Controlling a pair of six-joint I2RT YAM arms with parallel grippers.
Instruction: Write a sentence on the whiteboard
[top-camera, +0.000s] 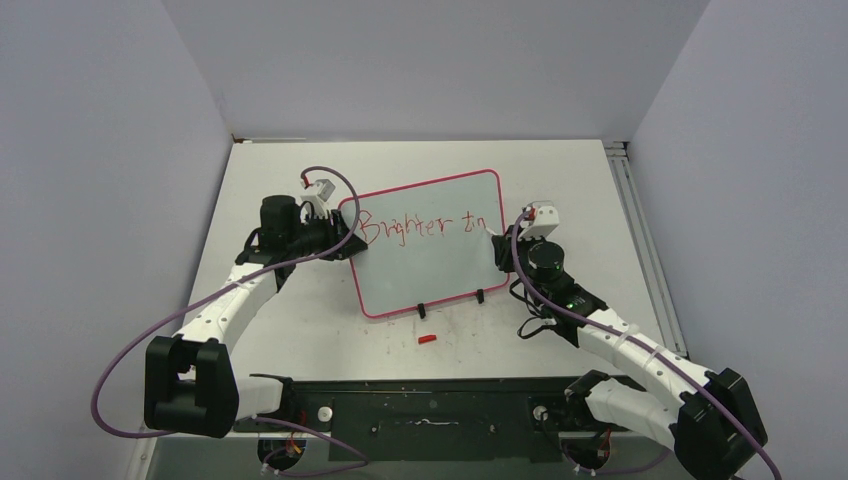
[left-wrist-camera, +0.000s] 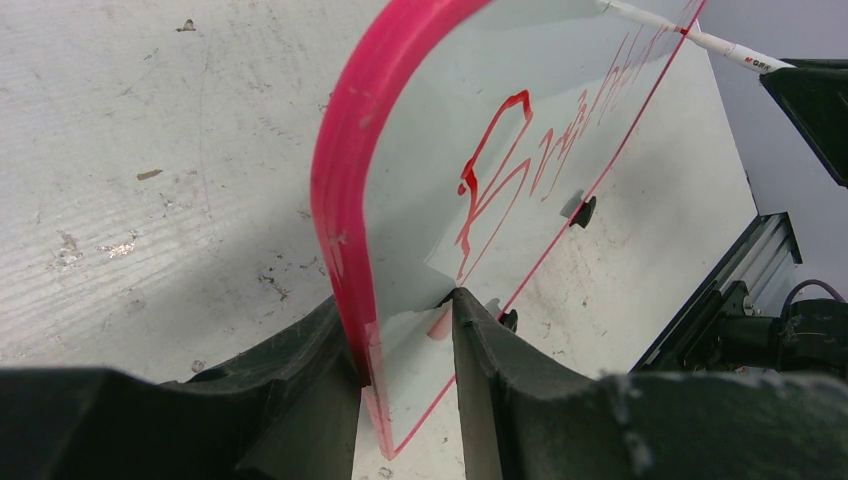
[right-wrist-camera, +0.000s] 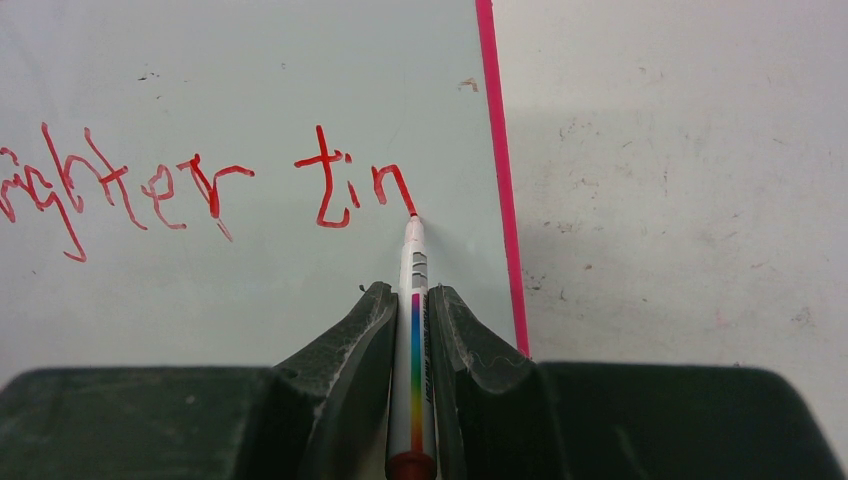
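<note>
Whiteboard (top-camera: 430, 275) sits mid-worktop (top-camera: 330, 335), between the two arms, its near edge on two small black feet (top-camera: 421, 310). The glossy face points up toward the top camera, and the pink-red frame (left-wrist-camera: 345, 180) runs all the way round.

Left fingers (left-wrist-camera: 480, 345) pinch the board's left edge partway up. One finger is on the back of the frame and the other on the white face, just below the "B". In the left wrist view the gripped edge is raised off the worktop.

Right fingers (right-wrist-camera: 365, 335) are pressed tight around a marker (right-wrist-camera: 413, 340): white barrel with a rainbow stripe, red end toward the camera. It lies straight along the gap between the fingers and pokes out past the tips. The red nib touches the board at the bottom of the last downstroke.

Lettering (top-camera: 420, 226) reads "Brighter tin", one line across the upper part of the face in thin, uneven red strokes. The "n" ends close to the right-hand frame, with only a narrow strip of white between them. The lower half of the face is blank.

A small red piece (top-camera: 427, 339) lies on the worktop just in front of the board's near edge, not touching it. Can't tell what it is from this view.
</note>
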